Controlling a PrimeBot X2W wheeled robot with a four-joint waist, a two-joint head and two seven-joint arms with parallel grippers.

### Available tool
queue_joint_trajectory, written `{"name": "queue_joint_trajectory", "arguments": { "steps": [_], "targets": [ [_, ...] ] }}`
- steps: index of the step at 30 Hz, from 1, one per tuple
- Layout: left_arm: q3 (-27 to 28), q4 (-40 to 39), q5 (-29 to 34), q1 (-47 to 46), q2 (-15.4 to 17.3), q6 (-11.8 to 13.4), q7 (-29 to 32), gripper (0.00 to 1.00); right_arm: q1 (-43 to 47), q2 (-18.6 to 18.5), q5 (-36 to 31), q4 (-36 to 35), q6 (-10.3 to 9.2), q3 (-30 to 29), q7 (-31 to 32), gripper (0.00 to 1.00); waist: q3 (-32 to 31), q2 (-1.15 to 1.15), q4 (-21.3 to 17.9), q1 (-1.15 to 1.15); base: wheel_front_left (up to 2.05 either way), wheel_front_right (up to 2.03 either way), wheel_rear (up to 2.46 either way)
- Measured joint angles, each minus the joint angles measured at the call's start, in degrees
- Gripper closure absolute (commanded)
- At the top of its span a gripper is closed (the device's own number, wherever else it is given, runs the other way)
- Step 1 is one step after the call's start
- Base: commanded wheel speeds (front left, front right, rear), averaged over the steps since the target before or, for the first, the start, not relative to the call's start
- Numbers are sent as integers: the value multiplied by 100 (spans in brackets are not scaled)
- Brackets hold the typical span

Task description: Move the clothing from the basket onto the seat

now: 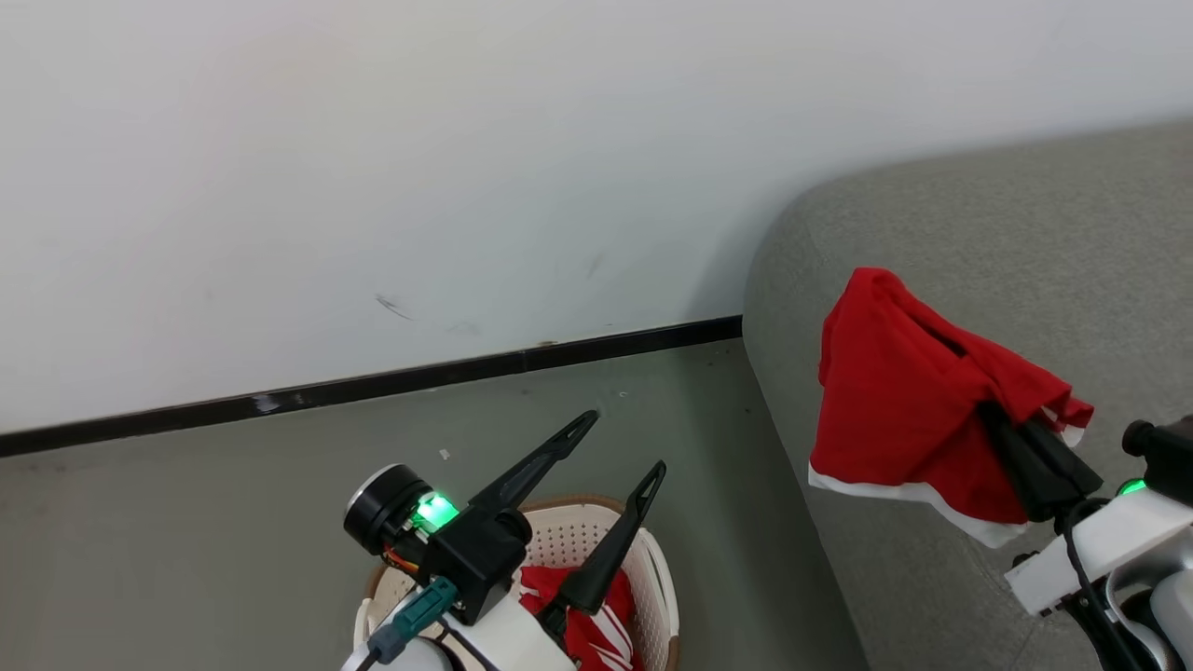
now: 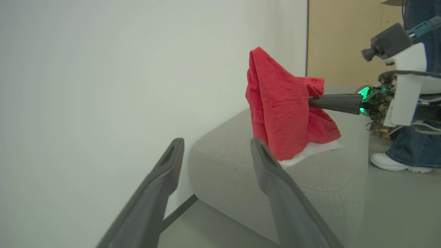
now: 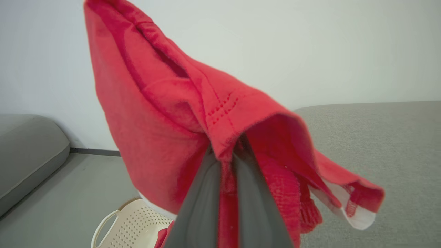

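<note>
Right fingers [image 1: 1025,457] are closed on a soft bright red garment with a white hem [image 1: 895,401], pinching a bunched fold of the cloth between them. From the right wrist view the two dark fingers [image 3: 203,203] stand pressed together with red fabric [image 3: 155,137] squeezed in the narrow gap and draped over their tips. The garment hangs in the air over the large grey woven-fabric sofa [image 1: 979,233], near its rounded corner. In the left wrist view its white hem [image 2: 306,151] seems to hang just above the cushion [image 2: 227,151], or may brush it; the angle does not settle which.

Left fingers [image 1: 541,461] are spread wide and hold nothing, poised above the cream perforated plastic laundry basket [image 1: 564,539], which stands on the grey floor [image 1: 186,540] just beside the sofa's end. A second red garment with white stripes [image 1: 587,624] lies inside the basket, below the left fingers and apart from them.

Behind the basket a black skirting board [image 1: 373,382] runs along the foot of the white wall [image 1: 466,140]. Beyond the sofa, the left wrist view shows a person's leg in blue jeans with a white shoe [image 2: 399,162] on the floor.
</note>
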Motion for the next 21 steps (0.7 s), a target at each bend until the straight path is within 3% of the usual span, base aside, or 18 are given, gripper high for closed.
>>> {"name": "queue_joint_trajectory", "arguments": {
  "steps": [12, 21],
  "targets": [
    [-359, 174, -1, 59, -105, -105, -96, 0, 957, 445, -204, -280, 0, -800, 0, 100, -6, 0, -549, 0, 0, 0, 0],
    [-487, 191, 0, 79, -140, -108, -175, 0, 1269, 591, -372, -476, 0, -1021, 0, 100, 11, 0, -937, 0, 0, 0, 0]
  ]
}}
